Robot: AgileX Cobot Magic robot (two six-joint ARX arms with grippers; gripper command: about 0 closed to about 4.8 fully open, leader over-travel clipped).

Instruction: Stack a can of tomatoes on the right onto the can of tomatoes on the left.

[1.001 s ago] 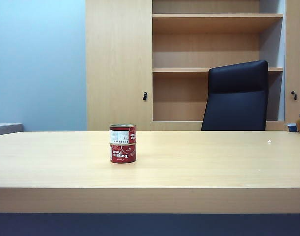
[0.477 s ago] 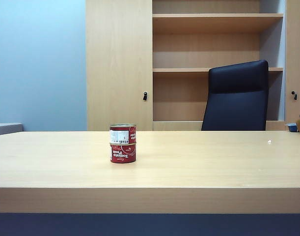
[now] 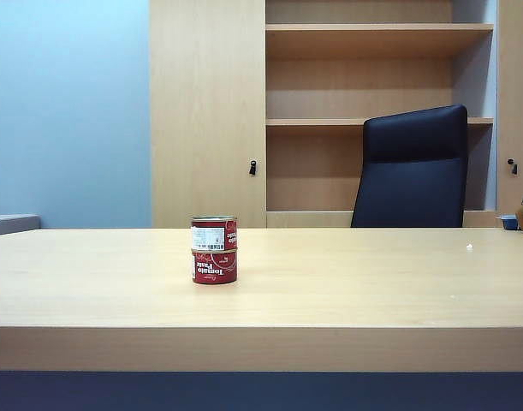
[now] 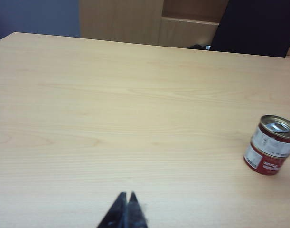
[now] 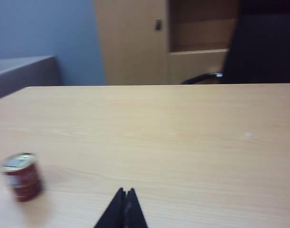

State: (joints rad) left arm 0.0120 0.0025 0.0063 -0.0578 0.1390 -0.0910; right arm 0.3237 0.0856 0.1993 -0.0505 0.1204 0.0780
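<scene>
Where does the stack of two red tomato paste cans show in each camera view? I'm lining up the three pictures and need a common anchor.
Exterior view: the stack of two red tomato paste cans stands left of centre on the light wooden table.
Left wrist view: the stack sits at the right edge, well clear of the shut left gripper.
Right wrist view: the stack, blurred, sits at the lower left, apart from the shut right gripper.
Shared landmark: the black office chair behind the table.

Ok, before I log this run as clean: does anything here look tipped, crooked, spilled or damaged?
Nothing stands out. The upper tomato can sits upright and squarely on the lower can, and the table shows no spill. Left gripper and right gripper are shut, well away.
</scene>
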